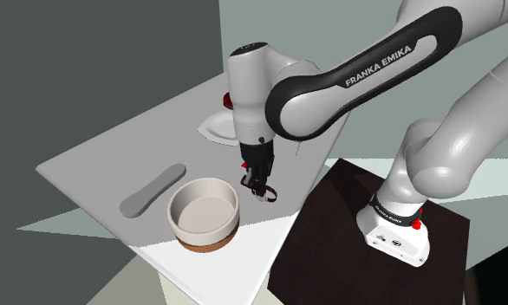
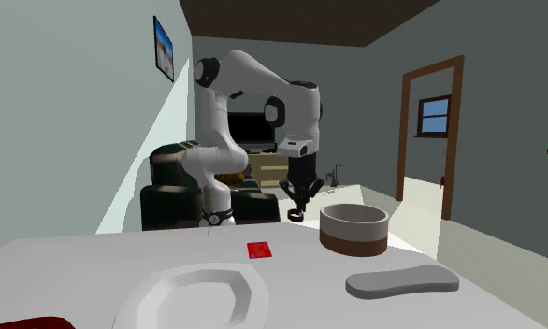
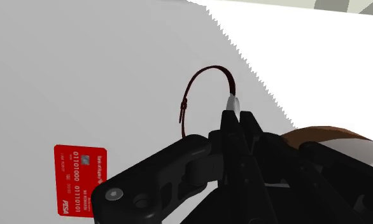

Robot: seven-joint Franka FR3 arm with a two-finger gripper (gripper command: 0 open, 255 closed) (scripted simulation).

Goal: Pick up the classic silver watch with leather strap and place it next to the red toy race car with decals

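Gripper point(image 1: 259, 184) sat low over the table point(image 1: 96, 156), near the edge by the stand. Jaws were almost closed, pinching the silver case of the watch point(image 3: 233, 102), with its dark brown strap looping out past the fingertips. Couldn't tell if the strap touched the table. In the shoulder view, the bowl point(image 1: 205, 212) was near at 8 o'clock of the gripper and the white plate point(image 1: 216, 128) at 11 o'clock. In the second exterior view, the red card point(image 2: 260, 250) was at 7 o'clock of the gripper, and the red toy car point(image 2: 20, 324) was well apart at 8 o'clock, beside the plate.
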